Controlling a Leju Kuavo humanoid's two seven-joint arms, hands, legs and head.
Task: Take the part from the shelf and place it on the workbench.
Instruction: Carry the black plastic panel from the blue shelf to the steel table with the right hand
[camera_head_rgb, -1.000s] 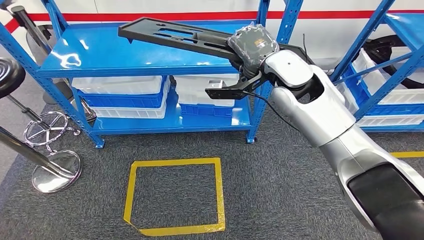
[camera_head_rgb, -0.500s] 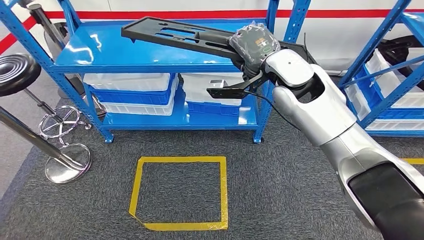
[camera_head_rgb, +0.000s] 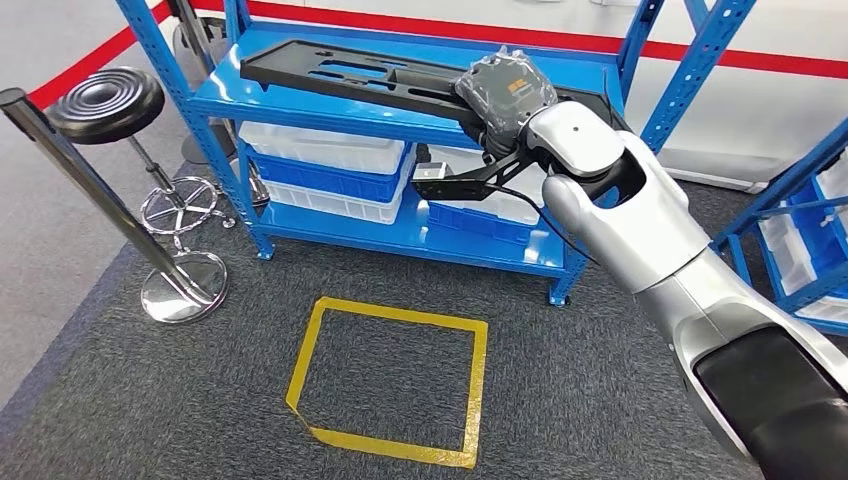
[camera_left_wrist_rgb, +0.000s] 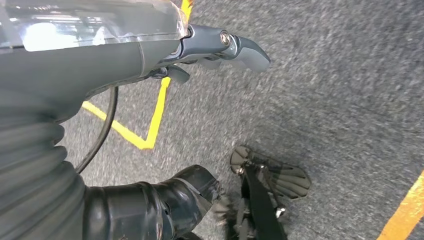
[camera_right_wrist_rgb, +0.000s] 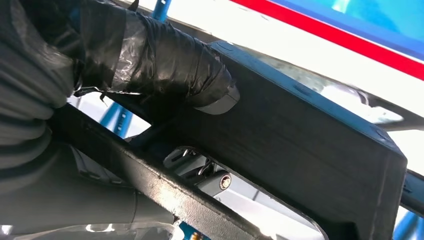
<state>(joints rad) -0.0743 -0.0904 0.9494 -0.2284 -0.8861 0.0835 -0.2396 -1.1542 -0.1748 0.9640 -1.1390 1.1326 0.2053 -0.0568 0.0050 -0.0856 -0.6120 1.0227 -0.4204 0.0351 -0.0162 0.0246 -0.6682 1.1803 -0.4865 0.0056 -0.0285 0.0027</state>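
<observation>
While the right hand (camera_head_rgb: 505, 92) grips the long black part (camera_head_rgb: 350, 78) at one end, the part juts out level in front of the blue shelf (camera_head_rgb: 300, 100), its far end over the top tier. Right wrist view: taped dark thumb over the part's flat bar (camera_right_wrist_rgb: 310, 145), grey fingers underneath. Grasp looks firm. Left hand (camera_left_wrist_rgb: 220, 47) hangs over grey carpet beside yellow floor tape (camera_left_wrist_rgb: 150, 120); fingers only partly visible, cannot tell whether it is released or clenched. It holds nothing visible.

Judged step: carrying, with the part off the shelf and the placing not yet done. No workbench is visible. Next move calls for turning away from the shelf with the long part kept level and clear of the uprights (camera_head_rgb: 640, 40), the stool (camera_head_rgb: 105, 100) and the post (camera_head_rgb: 90, 180).
</observation>
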